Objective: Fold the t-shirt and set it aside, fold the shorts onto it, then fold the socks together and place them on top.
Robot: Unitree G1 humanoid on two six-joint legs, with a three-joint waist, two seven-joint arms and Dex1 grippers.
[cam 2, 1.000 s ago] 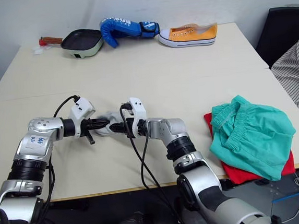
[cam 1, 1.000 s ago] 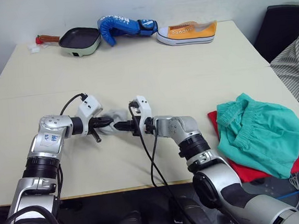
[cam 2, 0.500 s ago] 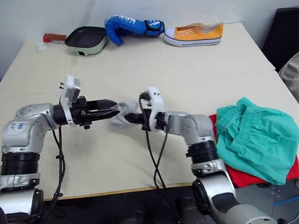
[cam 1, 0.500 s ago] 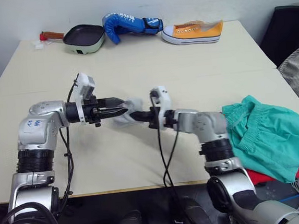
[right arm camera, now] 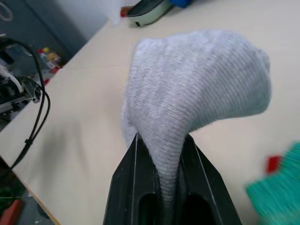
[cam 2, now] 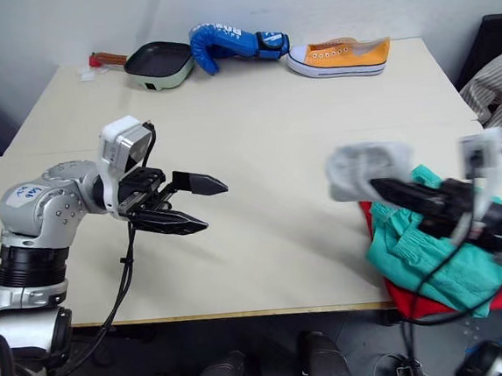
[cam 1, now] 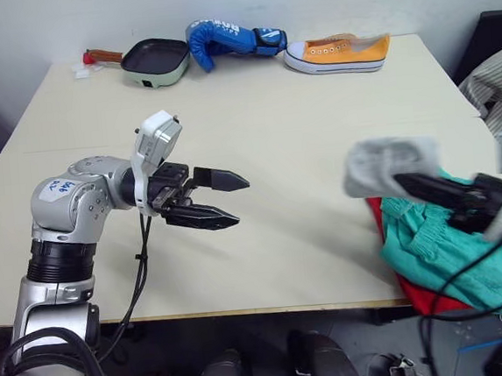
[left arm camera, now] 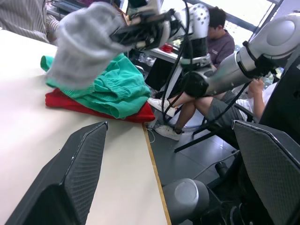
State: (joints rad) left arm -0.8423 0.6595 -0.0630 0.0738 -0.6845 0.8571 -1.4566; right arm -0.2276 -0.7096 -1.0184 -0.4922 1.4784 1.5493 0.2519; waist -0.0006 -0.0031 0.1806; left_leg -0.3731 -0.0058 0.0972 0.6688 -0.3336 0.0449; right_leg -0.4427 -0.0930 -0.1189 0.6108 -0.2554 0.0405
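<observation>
Both socks [cam 1: 379,164] pinched in right end effector [cam 1: 409,185], above shorts [cam 1: 445,246]; left end effector [cam 1: 227,199] open, empty.

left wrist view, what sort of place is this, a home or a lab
Most likely a lab or shared workroom, not a home: a seated person beside a black chair, cables on the floor, and odd test props on the table like a boxing glove.

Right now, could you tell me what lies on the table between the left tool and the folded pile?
Nothing: in the left eye view, bare table runs from the left tool to the shorts lying on the t-shirt.
</observation>
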